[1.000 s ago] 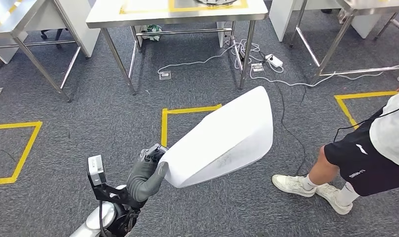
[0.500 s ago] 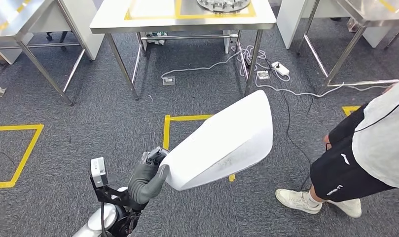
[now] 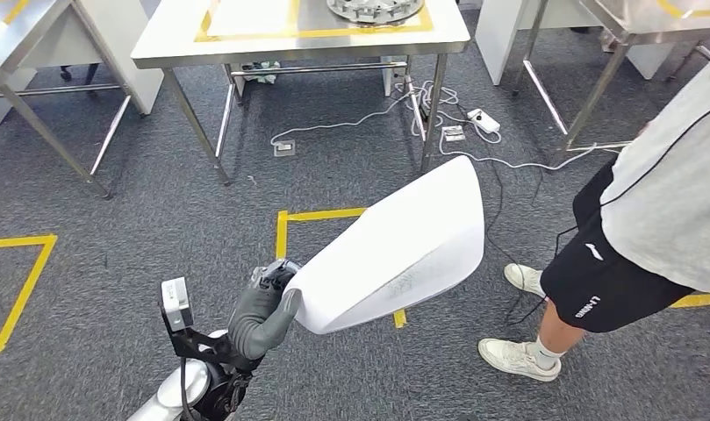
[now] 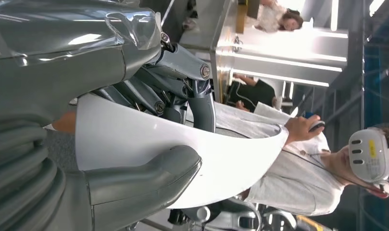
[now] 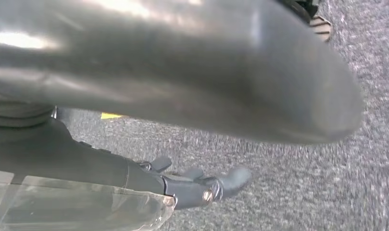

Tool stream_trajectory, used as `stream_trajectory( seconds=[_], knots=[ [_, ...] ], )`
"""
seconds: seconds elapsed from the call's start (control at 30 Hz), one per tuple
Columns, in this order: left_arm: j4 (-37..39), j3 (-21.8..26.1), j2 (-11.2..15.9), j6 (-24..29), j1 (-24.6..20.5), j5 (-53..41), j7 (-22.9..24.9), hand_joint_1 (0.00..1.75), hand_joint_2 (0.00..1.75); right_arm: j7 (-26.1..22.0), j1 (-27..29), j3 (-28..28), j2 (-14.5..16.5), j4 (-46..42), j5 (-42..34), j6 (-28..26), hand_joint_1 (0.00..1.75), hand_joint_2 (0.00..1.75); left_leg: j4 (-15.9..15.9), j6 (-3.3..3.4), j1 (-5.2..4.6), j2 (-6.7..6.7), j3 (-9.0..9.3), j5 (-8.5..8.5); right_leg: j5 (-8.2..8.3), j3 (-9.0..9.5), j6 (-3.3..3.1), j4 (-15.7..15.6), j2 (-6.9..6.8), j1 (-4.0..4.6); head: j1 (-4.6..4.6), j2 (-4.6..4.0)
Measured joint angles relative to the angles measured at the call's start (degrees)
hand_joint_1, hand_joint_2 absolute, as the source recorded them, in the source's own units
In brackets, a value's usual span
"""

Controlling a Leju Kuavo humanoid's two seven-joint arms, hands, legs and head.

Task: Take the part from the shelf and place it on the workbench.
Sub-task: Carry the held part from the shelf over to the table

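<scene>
— Part off the shelf?
— Yes: left hand clamps its edge, thumb and fingers closed, above the floor. Workbench ahead; placing remains. Right hand hangs loosely open, empty.

workshop lab; steel workbenches; yellow floor tape; loose cables

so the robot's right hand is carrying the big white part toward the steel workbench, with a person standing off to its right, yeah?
Not quite: the left robot hand grips the white part, as the head view shows. The right robot hand hangs over the carpet holding nothing. The rest stands: the steel workbench lies ahead and a person stands to the robot's right.
</scene>
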Motion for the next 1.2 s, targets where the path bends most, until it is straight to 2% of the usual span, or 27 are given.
stream_trajectory(
  seconds=[0.07,0.1,0.13,0.17,0.23,0.27,0.3,0.33,0.4,0.43,0.47,0.5,0.57,0.63,0.7,0.77,0.8,0.83,0.87,0.93,1.0,1.07,1.13,1.2],
  knots=[
    [-0.1,0.0,0.1,0.5,-0.1,0.2,0.2,1.75,1.75,0.1,-0.1,0.1,0.3,-0.1,0.4,0.2,0.0,0.0,-1.8,0.04,-0.57,-0.17,1.03,0.48,0.29,0.35,0.63,-0.8,-0.16,-0.47,-0.05,0.0],
    [-0.2,0.0,0.2,0.6,-0.1,0.3,0.4,1.75,1.75,0.2,-0.2,0.1,0.4,-0.1,0.5,0.3,0.0,0.0,-3.1,0.21,-0.61,-0.2,1.96,1.12,0.35,0.48,0.81,-0.9,-0.31,-0.51,-0.11,0.0],
    [-0.2,0.0,0.2,0.6,-0.1,0.3,0.6,1.75,1.75,0.4,-0.3,0.2,0.5,-0.1,0.6,0.4,0.0,0.0,-4.6,0.67,-0.55,-0.15,2.96,1.79,-0.06,0.27,0.75,-0.3,-0.37,-0.37,-0.18,0.0],
    [-0.2,-0.1,0.1,0.6,-0.2,0.4,0.7,1.75,1.75,0.6,-0.5,0.2,0.5,-0.1,0.7,0.5,0.0,0.0,-5.8,1.09,-0.34,-0.1,3.87,2.4,-0.96,-0.51,0.56,1.5,-0.42,-0.24,-0.15,0.0],
    [-0.1,-0.3,0.0,0.4,-0.3,0.5,1.0,1.75,1.75,1.0,-0.8,0.2,0.3,-0.1,0.8,0.6,0.0,0.0,-6.6,1.43,-0.08,-0.02,4.27,2.74,-3.74,-3.86,0.28,8.1,-0.42,-0.38,-0.04,0.0],
    [-0.1,-0.4,0.0,0.3,-0.3,0.5,1.1,1.75,1.75,1.1,-0.9,0.2,0.2,-0.1,0.7,0.5,0.0,0.0,-6.5,1.26,-0.01,-0.07,4.19,2.67,-4.73,-5.58,0.47,11.3,-0.43,-0.56,0.03,0.0],
    [-0.1,-0.6,0.0,0.2,-0.2,0.4,1.2,1.75,1.75,1.3,-0.9,0.2,0.2,-0.1,0.6,0.3,0.0,0.0,-6.3,0.98,0.11,-0.14,4.09,2.52,-4.99,-6.57,0.96,12.9,-0.45,-0.78,0.04,0.0],
    [-0.1,-0.7,0.1,0.2,-0.1,0.3,1.3,1.75,1.75,1.3,-0.9,0.2,0.1,-0.1,0.6,0.1,0.0,0.0,-5.8,0.57,0.34,-0.23,3.94,2.27,-4.34,-6.4,1.72,12.3,-0.46,-1.01,0.03,0.0],
    [-0.1,-0.9,0.3,0.2,0.0,0.1,1.4,1.75,1.75,1.3,-1.0,0.2,0.2,-0.1,0.5,-0.2,0.0,0.0,-3.9,-0.85,1.01,-0.35,3.35,1.23,-1.65,-3.39,3.51,6.1,-0.55,-1.56,0.06,0.0],
    [-0.1,-0.9,0.4,0.3,0.0,-0.1,1.5,1.75,1.75,1.3,-1.0,0.2,0.4,-0.1,0.5,-0.1,0.0,0.0,-2.5,-1.68,1.19,-0.37,2.74,0.45,-0.66,-1.93,4.02,3.3,-0.52,-1.72,0.2,0.0],
    [-0.3,-1.0,0.5,0.5,0.0,-0.3,1.6,1.75,1.75,1.4,-1.1,0.2,0.5,-0.2,0.6,0.0,0.0,0.0,-1.2,-2.35,1.23,-0.41,2.07,-0.31,-0.28,-1.18,3.84,1.9,-0.44,-1.77,0.19,0.0],
    [-0.4,-1.1,0.7,0.6,0.1,-0.5,1.7,1.75,1.75,1.5,-1.1,0.2,0.7,-0.3,0.8,0.2,0.0,0.0,-0.1,-2.8,1.22,-0.43,1.5,-0.91,-0.43,-1.11,3.3,1.7,-0.34,-1.71,0.05,0.0],
    [-0.9,-1.3,1.0,0.9,0.3,-0.8,1.8,1.75,1.75,1.7,-0.9,0.2,1.0,-0.4,1.1,0.7,0.0,0.0,0.8,-3.05,1.39,-0.49,1.01,-1.4,-0.71,-1.5,1.97,2.5,-0.13,-1.58,-0.36,0.0],
    [-1.2,-1.4,1.2,1.1,0.4,-0.9,1.8,1.75,1.75,1.9,-0.8,0.3,1.3,-0.5,1.4,1.1,0.0,0.0,1.9,-3.38,1.73,-0.37,0.66,-2.29,-0.65,-1.49,1.47,2.4,-0.1,-1.59,-0.56,0.0],
    [-1.5,-1.4,1.4,1.3,0.5,-1.1,1.8,1.75,1.75,2.0,-0.8,0.3,1.3,-0.5,1.5,1.2,0.0,0.0,6.6,-3.92,1.92,-0.19,-1.41,-5.2,-0.59,-1.45,1.25,2.3,-0.11,-1.54,-0.69,0.0],
    [-1.6,-1.4,1.6,1.5,0.7,-1.4,1.8,1.75,1.75,2.1,-0.8,0.3,1.3,-0.5,1.6,1.4,0.0,0.0,14.1,-4.15,1.96,-0.13,-4.97,-8.44,-0.62,-1.47,1.22,2.3,-0.14,-1.37,-0.76,0.0],
    [-1.7,-1.4,1.7,1.6,0.8,-1.6,1.8,1.75,1.75,2.1,-0.8,0.4,1.3,-0.5,1.6,1.5,0.0,0.0,16.4,-4.05,1.96,-0.14,-6.19,-8.96,-0.63,-1.47,1.21,2.3,-0.15,-1.26,-0.75,0.0],
    [-1.7,-1.4,1.9,1.7,0.9,-1.9,1.9,1.75,1.75,2.1,-0.8,0.4,1.3,-0.5,1.6,1.6,0.0,0.0,16.7,-3.77,1.93,-0.14,-6.47,-8.41,-0.64,-1.45,1.21,2.3,-0.14,-1.11,-0.76,0.0],
    [-1.8,-1.4,2.0,1.8,0.9,-2.1,2.0,1.75,1.75,2.1,-0.8,0.4,1.4,-0.5,1.6,1.8,0.0,0.0,14.6,-3.3,1.84,-0.15,-5.59,-6.85,-0.64,-1.4,1.21,2.3,-0.12,-0.96,-0.77,0.0],
    [-2.3,-1.3,2.2,1.9,0.9,-2.7,2.3,1.75,1.75,2.1,-0.8,0.4,1.7,-0.5,1.5,2.2,0.0,0.0,6.9,-1.82,1.34,0.27,-1.95,-3.13,-0.63,-1.2,1.22,2.1,-0.12,-0.73,-0.71,0.0],
    [-2.9,-1.3,2.4,2.1,0.8,-3.1,2.7,1.75,1.75,2.1,-0.7,0.4,2.2,-0.5,1.4,2.6,0.0,0.0,1.8,-0.72,0.62,0.93,0.4,-1.5,-0.52,-1.02,1.36,1.7,-0.32,-0.7,-0.66,0.0],
    [-3.2,-1.3,2.6,2.2,0.8,-3.4,3.2,1.75,1.75,2.1,-0.5,0.4,2.8,-0.5,1.3,3.1,0.0,0.0,0.7,-0.4,0.06,0.87,0.69,-1.34,-0.33,-0.76,1.68,1.2,-0.84,-0.81,-0.73,0.0],
    [-3.6,-1.3,2.8,2.3,0.9,-3.6,3.6,1.75,1.75,2.1,-0.3,0.5,3.2,-0.5,1.2,3.8,0.0,0.0,-1.4,-0.2,0.22,0.2,1.79,-0.3,-0.55,-0.65,1.86,1.3,-1.27,-0.63,-0.67,0.0],
    [-3.8,-1.4,2.8,2.3,0.9,-3.8,4.0,1.75,1.75,2.1,-0.2,0.5,3.3,-0.5,1.1,4.4,0.0,0.0,-3.4,0.07,0.46,-0.47,2.91,0.86,-2.5,-2.19,1.37,5.0,-1.12,-0.31,-0.53,0.0]
  ],
)
